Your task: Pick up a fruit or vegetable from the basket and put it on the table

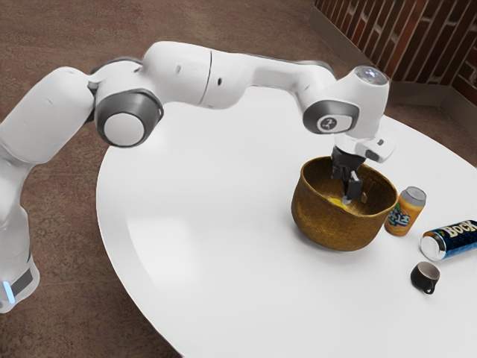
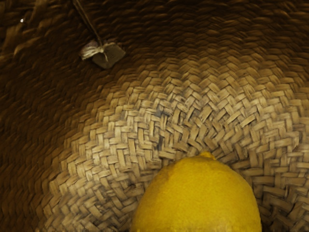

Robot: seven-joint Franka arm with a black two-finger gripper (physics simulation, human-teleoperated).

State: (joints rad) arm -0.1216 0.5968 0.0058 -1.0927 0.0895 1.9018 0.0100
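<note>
The gripper, black, points down inside the brown woven basket, below its rim. A bit of a yellow lemon shows inside the basket, low beside the gripper. In the wrist view the lemon lies large and close under the hand, its nub toward the woven basket floor. Whether the gripper touches the lemon cannot be made out.
A small tag hangs on a string at the basket's inner wall. On the white table, an orange can, a blue can on its side and a dark cup stand toward the exterior view's right.
</note>
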